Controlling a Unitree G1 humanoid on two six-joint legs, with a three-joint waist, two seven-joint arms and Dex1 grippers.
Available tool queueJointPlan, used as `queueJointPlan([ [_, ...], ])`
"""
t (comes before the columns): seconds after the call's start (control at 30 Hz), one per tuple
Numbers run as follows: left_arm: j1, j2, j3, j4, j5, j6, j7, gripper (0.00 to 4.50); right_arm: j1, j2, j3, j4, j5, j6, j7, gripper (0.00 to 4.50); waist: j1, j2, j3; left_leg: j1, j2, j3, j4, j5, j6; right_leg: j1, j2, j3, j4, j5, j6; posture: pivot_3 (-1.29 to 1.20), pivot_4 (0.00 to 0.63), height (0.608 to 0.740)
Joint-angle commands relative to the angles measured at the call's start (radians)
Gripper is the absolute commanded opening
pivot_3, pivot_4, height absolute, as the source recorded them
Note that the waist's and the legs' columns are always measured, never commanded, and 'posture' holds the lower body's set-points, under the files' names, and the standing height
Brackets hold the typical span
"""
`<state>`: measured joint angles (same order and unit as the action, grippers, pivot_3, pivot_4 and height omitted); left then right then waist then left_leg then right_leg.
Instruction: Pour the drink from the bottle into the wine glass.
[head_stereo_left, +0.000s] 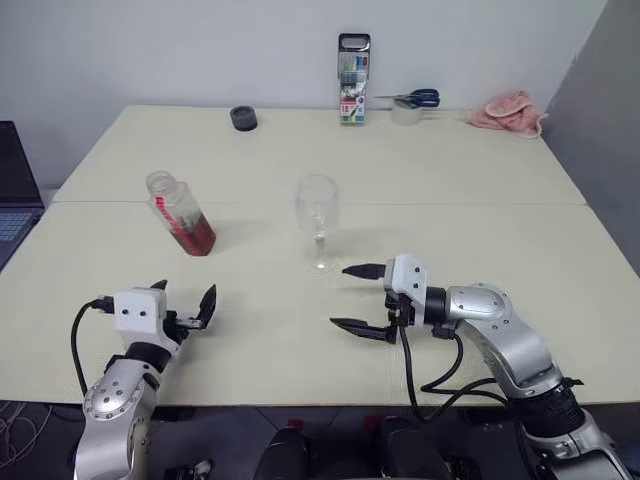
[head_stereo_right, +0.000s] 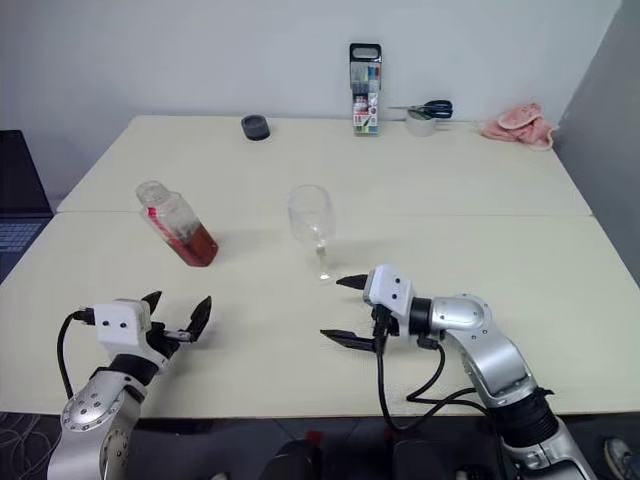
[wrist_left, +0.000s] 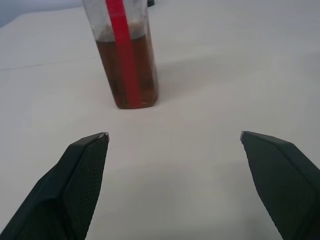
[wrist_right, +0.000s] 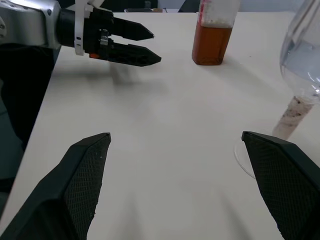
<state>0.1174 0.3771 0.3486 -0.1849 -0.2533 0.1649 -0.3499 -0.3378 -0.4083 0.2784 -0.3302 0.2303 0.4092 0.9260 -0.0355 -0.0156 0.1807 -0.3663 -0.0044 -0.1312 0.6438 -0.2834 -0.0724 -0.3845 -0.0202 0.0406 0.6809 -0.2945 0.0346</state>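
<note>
I see bottle (head_stereo_left: 182, 214) ahead of left gripper (head_stereo_left: 185, 305), apart; wine glass (head_stereo_left: 317, 217) near right gripper (head_stereo_left: 358, 298). Both grippers wide open, empty.

Two pale cream tables (head_stereo_left: 480, 170) butted along a seam, far edge against a plain white wall (head_stereo_left: 200, 50), grey panel (head_stereo_left: 610, 90) at the far right corner, dark laptop (head_stereo_left: 15, 190) off the left edge, even diffuse light.

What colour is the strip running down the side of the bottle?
Red. The strip runs vertically down the clear bottle over the amber drink, clearest in the left wrist view.
</note>
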Motion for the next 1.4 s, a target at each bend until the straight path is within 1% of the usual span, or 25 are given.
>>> queueJointPlan([
  [0.03,-0.078,0.067,0.021,0.021,-0.011,-0.008,-0.033,4.5,-0.023,0.01,0.007,-0.054,0.028,0.023,-0.015,4.48,0.006,0.0,0.0,0.0,0.0,0.0,0.0,0.0,0.0,0.0,0.0,0.0,0.0,0.0,0.0,0.0,0.15,0.74],
  [0.13,-0.142,0.115,0.021,0.066,-0.028,0.012,-0.066,4.5,-0.029,0.012,0.017,-0.058,0.026,0.029,-0.025,4.48,0.006,0.0,0.0,0.0,0.0,0.0,0.0,0.0,0.0,0.0,0.0,0.0,0.0,0.0,0.0,0.0,0.15,0.74],
  [0.27,-0.204,0.153,0.001,0.096,-0.041,0.034,-0.11,4.5,-0.035,0.012,0.029,-0.061,0.021,0.033,-0.038,4.48,0.004,0.0,0.0,0.0,0.0,0.001,0.0,0.0,0.0,0.0,0.0,0.0,0.0,0.0,0.0,0.0,0.15,0.74],
  [0.4,-0.254,0.151,0.011,0.118,-0.041,0.051,-0.094,4.5,-0.034,0.009,0.033,-0.07,0.023,0.039,-0.049,4.48,0.004,0.0,0.0,0.0,0.0,0.0,-0.001,0.0,0.0,-0.001,0.0,0.0,-0.001,0.0,0.0,0.0,0.15,0.74],
  [0.63,-0.287,0.138,0.034,0.149,-0.061,0.071,-0.066,4.5,-0.05,0.009,0.026,-0.065,0.037,0.05,-0.061,4.48,0.004,0.0,0.0,-0.001,0.0,0.0,-0.001,0.0,0.0,-0.001,0.0,0.0,-0.001,0.0,0.0,0.0,0.15,0.74],
  [0.8,-0.321,0.144,0.036,0.206,-0.053,0.069,-0.043,4.5,-0.074,0.014,0.024,-0.061,0.047,0.061,-0.065,4.48,0.004,-0.001,0.0,-0.001,0.0,0.0,0.0,0.0,0.0,-0.001,0.0,0.0,0.0,0.0,0.0,0.0,0.15,0.74],
  [1.0,-0.381,0.175,0.026,0.299,-0.036,0.05,-0.055,4.5,-0.097,0.019,0.026,-0.069,0.053,0.075,-0.068,4.48,0.004,-0.001,0.0,-0.001,0.0,0.0,0.0,0.0,0.0,-0.001,0.0,-0.001,0.0,0.0,0.0,0.0,0.15,0.74],
  [1.4,-0.499,0.23,-0.012,0.517,0.009,-0.046,-0.129,4.5,-0.134,0.032,0.03,-0.079,0.068,0.082,-0.074,4.48,0.003,-0.001,0.0,-0.002,0.0,0.0,0.0,0.0,0.0,-0.002,-0.001,0.0,0.0,0.0,0.0,0.0,0.15,0.74],
])
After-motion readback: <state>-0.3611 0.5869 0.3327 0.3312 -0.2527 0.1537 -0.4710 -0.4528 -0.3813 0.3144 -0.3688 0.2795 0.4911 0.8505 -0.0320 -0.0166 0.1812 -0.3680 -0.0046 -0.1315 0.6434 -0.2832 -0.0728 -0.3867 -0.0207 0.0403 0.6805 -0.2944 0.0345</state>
